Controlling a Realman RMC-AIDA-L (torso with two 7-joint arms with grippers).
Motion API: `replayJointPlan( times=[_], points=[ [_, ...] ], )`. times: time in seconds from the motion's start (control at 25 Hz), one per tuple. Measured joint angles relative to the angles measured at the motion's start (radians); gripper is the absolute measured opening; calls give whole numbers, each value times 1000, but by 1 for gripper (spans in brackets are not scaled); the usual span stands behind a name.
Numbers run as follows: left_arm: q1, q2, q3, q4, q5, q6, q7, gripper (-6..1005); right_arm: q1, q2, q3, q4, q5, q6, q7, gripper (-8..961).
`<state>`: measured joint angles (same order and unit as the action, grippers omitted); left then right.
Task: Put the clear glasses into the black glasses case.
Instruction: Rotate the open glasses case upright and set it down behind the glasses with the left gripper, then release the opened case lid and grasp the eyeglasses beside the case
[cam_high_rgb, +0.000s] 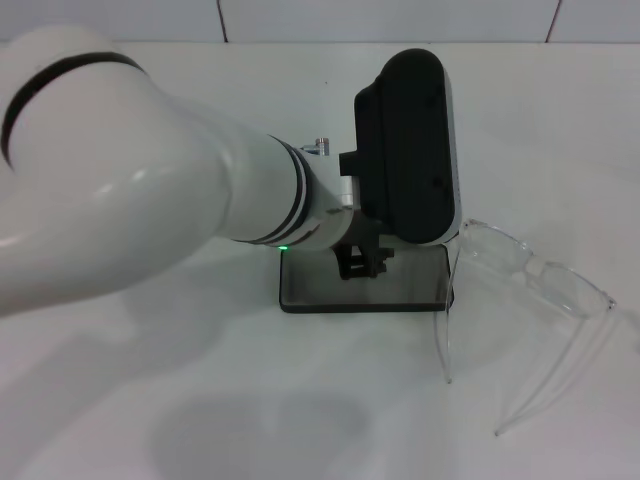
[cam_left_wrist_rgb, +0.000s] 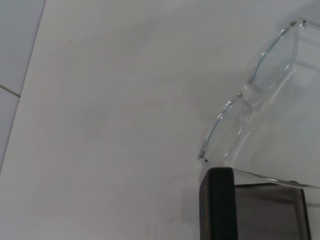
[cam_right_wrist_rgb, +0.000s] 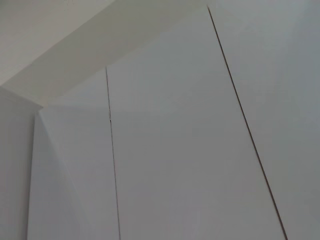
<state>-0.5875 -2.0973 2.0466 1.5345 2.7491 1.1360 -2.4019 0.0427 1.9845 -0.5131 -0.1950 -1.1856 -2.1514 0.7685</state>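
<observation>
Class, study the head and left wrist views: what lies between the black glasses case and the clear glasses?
Nothing. In the head view the clear glasses sit right against the black glasses case, one clear temple arm alongside its edge; the left wrist view shows no gap either.

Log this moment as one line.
left claw: over open case | glasses: on table beside case, not in | right arm: unseen

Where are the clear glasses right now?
In the head view the clear glasses lie on the white table, on the robot's right, right beside the open black glasses case, not yet inside it.
</observation>
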Motion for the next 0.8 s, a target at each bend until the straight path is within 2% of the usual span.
replayJointPlan(
  times=[0.32,0.48,0.6,0.72,0.8],
  points=[
    [13,2,-59,131,-89,95,-5,480,14,-4,-19,-11,-5,25,-26,861],
    [78,2,-127,266,-158,111,-9,475,71,-16,-31,-61,-74,155,-5,861],
    [145,1,-232,360,-302,101,-1,472,135,-21,-33,-174,-211,296,134,860],
    [194,6,-368,385,-535,109,62,469,204,-14,-33,-314,-395,379,304,860],
    [230,7,-451,376,-697,126,130,467,256,-6,-34,-412,-527,411,444,819]
  ],
)
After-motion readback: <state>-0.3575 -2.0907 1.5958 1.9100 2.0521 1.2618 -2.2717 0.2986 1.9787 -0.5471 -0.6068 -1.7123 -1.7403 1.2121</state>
